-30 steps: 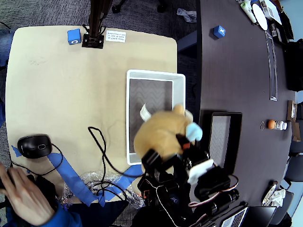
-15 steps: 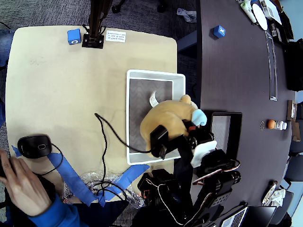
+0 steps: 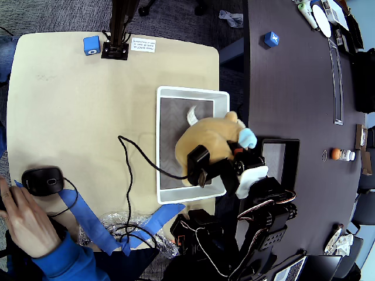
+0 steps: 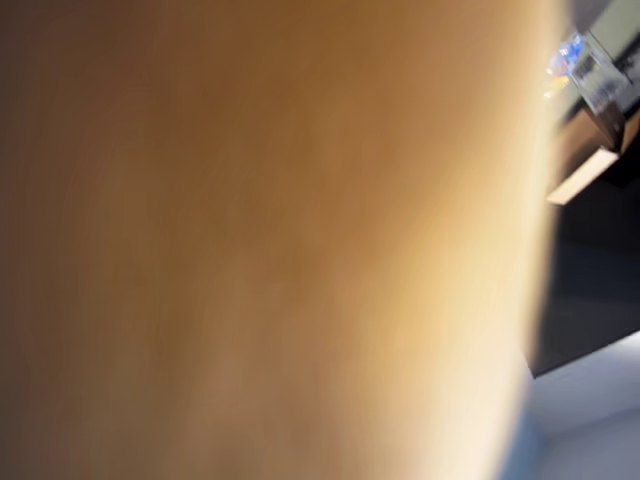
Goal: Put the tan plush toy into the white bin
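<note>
The tan plush toy (image 3: 208,137) is fuzzy and rounded, with a light blue paw (image 3: 247,138) and a white tag (image 3: 191,117). In the overhead view it sits over the right half of the white bin (image 3: 190,91) and overlaps the bin's right rim. My gripper (image 3: 218,158) is shut on the toy from the lower side, one black finger (image 3: 198,164) pressed into its body. I cannot tell whether the toy touches the bin's grey floor. In the wrist view the toy (image 4: 260,240) is a tan blur right against the lens.
A black tray (image 3: 280,170) lies right of the bin on the dark table. A black cable (image 3: 132,170) loops left of the bin. A mouse (image 3: 42,180), blue tape (image 3: 88,219) and a person's hand (image 3: 23,225) are at lower left. A blue cube (image 3: 91,45) and black stand (image 3: 115,50) sit at the top.
My gripper carried the plush toy up the picture, from the bin's lower edge to over its middle and right side. The person's hand at lower left shifted slightly.
</note>
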Available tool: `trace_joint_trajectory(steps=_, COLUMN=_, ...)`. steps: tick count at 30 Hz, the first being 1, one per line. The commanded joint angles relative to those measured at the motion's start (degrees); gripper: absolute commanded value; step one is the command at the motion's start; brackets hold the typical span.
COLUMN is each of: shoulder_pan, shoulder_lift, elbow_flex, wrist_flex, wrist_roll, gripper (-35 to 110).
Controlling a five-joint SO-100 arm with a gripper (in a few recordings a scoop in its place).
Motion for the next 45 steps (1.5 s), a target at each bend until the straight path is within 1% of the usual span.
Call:
trace_joint_trajectory(steps=1, shoulder_pan=0.1, shoulder_lift=2.0, elbow_flex=-1.6, wrist_flex=-1.1, wrist_roll=0.6, gripper=0)
trace_joint_trajectory(steps=8, shoulder_pan=-3.6, shoulder_lift=2.0, elbow_flex=-1.5, wrist_flex=-1.1, wrist_roll=0.4, gripper=0)
trace_joint_trajectory(steps=14, shoulder_pan=-3.5, shoulder_lift=1.9, elbow_flex=-1.3, wrist_flex=-1.1, wrist_roll=0.4, gripper=0)
trace_joint_trajectory(steps=22, shoulder_pan=-3.4, shoulder_lift=1.9, elbow_flex=3.1, wrist_flex=-1.3, wrist_roll=0.4, gripper=0)
trace_joint_trajectory(steps=39, shoulder_pan=-3.4, shoulder_lift=2.0, elbow_flex=9.8, wrist_flex=-10.0, wrist_roll=0.4, gripper=1)
trace_joint_trajectory(steps=42, shoulder_pan=-3.4, shoulder_lift=2.0, elbow_flex=9.8, wrist_flex=-9.7, wrist_roll=0.4, gripper=4)
trace_joint_trajectory(steps=45, shoulder_pan=-3.4, shoulder_lift=2.5, elbow_flex=9.6, wrist_flex=-9.4, wrist_roll=0.4, gripper=12)
